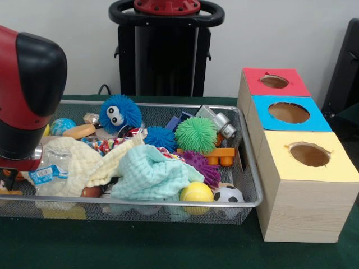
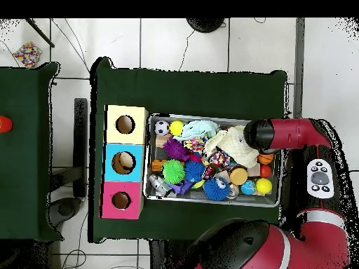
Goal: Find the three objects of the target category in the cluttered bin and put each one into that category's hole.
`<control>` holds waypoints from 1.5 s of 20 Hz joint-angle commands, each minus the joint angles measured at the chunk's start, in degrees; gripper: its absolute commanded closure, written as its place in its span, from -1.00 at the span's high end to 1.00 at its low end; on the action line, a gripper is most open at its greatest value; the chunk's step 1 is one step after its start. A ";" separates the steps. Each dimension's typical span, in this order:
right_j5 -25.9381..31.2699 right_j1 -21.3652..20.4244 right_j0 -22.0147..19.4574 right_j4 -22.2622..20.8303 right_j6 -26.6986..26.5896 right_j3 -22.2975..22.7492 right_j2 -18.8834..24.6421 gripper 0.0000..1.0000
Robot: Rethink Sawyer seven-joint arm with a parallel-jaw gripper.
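Bin (image 1: 247,168) looks fully loaded, nothing visibly sorted into the box holes (image 1: 309,154) (gripper hidden, can't tell its state).

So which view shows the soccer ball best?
The front view: the soccer ball sits at the bin's near corner beside the yellow ball, its black patches plain. Overhead it is only a small speckled dot in the corner next to the yellow box.
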 commanded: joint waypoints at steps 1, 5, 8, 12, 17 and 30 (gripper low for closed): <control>6.09 1.76 0.16 -2.63 -12.55 0.49 1.43 -1.00; 6.16 1.54 0.15 -2.62 -12.47 0.83 1.36 -1.00; 6.00 1.48 0.15 -2.57 -12.59 0.89 1.57 -1.00; 6.56 -1.11 -0.83 -0.26 -13.38 3.49 2.99 -1.00; 12.35 -8.57 -6.53 7.61 -19.55 8.79 8.60 -1.00; 18.32 -15.90 -11.03 11.13 -21.82 13.57 13.40 -1.00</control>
